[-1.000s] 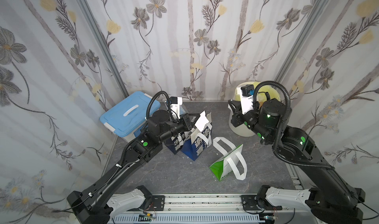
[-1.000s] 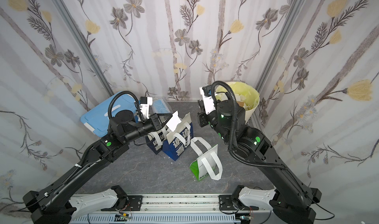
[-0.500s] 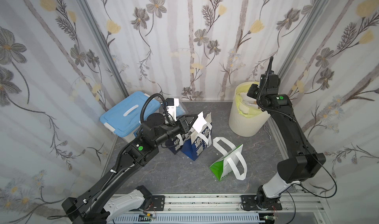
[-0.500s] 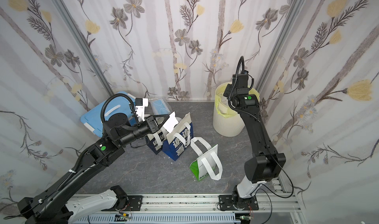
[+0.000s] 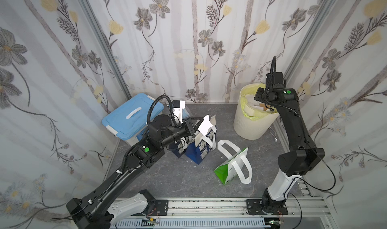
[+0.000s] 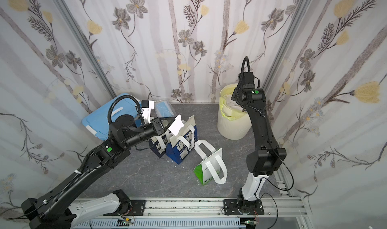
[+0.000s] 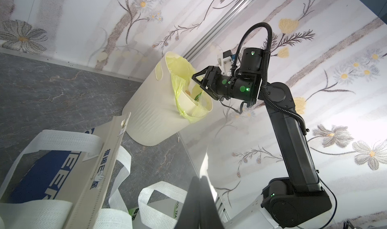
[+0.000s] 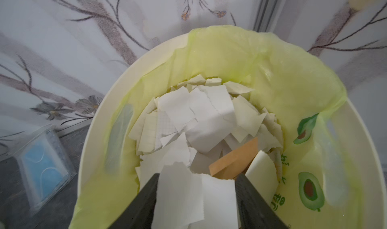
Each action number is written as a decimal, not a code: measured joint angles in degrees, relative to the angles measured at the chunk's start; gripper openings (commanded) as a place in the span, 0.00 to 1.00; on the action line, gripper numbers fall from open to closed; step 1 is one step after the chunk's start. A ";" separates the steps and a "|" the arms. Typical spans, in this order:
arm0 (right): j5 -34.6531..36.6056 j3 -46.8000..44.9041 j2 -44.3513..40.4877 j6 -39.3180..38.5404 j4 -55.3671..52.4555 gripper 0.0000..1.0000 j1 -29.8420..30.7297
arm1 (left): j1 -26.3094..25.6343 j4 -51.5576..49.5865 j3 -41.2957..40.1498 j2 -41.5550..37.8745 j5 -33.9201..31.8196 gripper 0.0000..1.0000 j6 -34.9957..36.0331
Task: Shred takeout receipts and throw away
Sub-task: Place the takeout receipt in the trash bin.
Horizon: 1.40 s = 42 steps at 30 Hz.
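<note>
Right wrist view: the right tool [image 8: 196, 176] hangs over the bin [image 8: 92, 133] with its fingers [image 8: 144, 202] spread wide. A torn white piece [image 8: 180, 196] lies between them; I cannot tell whether it touches either finger.
Bin contents: a heap of torn receipts [image 8: 199, 116], some showing a faint grid, plus one brown card scrap [image 8: 234, 160].
Bin liner [image 8: 230, 56]: a yellow-green bag printed with avocados. The green characters beside them are too blurred to read.
Left tool [image 6: 170, 121]: pressed together on a white receipt slip [image 6: 177, 125], which it holds in the air just above the dark blue bags [image 6: 180, 152].
Bags: the dark blue bags stand upright mid-desk, touching each other, with white looped handles. Large white Chinese characters on their faces are too small to read surely.
Green-and-white bag [image 5: 228, 169]: lies on its side near the dark blue bags. The letters "OOL TEA" are legible on it in the left wrist view.
In the way: the right arm covers part of the bin's mouth in both top views. The left tool and the receipt slip hide the tops of the dark blue bags.
Around: a blue lidded box [image 5: 129, 116] sits behind the left arm. A clear packet of blue face masks [image 6: 164, 109] lies by the back wall. All stand on the grey marbled desk [image 5: 167, 175].
</note>
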 measured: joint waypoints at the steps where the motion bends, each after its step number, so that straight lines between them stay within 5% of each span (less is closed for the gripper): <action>1: -1.97 -0.52 -0.39 0.02 -0.09 0.58 -0.13 | 0.00 0.04 0.00 0.11 0.22 0.00 -0.02; 13: -13.55 -3.93 -5.40 5.22 3.28 0.58 -2.36 | -0.02 2.10 0.00 1.09 1.57 0.00 -1.73; 26: 4.35 -4.85 -8.50 4.00 -0.13 0.47 -1.77 | -0.07 3.32 0.00 2.25 2.51 0.00 -2.82; 32: -18.03 -7.96 -15.78 0.59 6.14 0.46 2.27 | -0.07 4.74 0.15 3.56 3.87 0.00 -3.85; 37: -37.13 -13.64 -22.67 -2.16 10.43 0.47 11.93 | -0.17 7.41 0.44 4.70 6.86 0.00 -4.04; 42: -46.47 -20.37 -28.46 -2.49 11.56 0.51 18.97 | -0.57 10.16 0.52 5.75 10.34 0.00 -4.20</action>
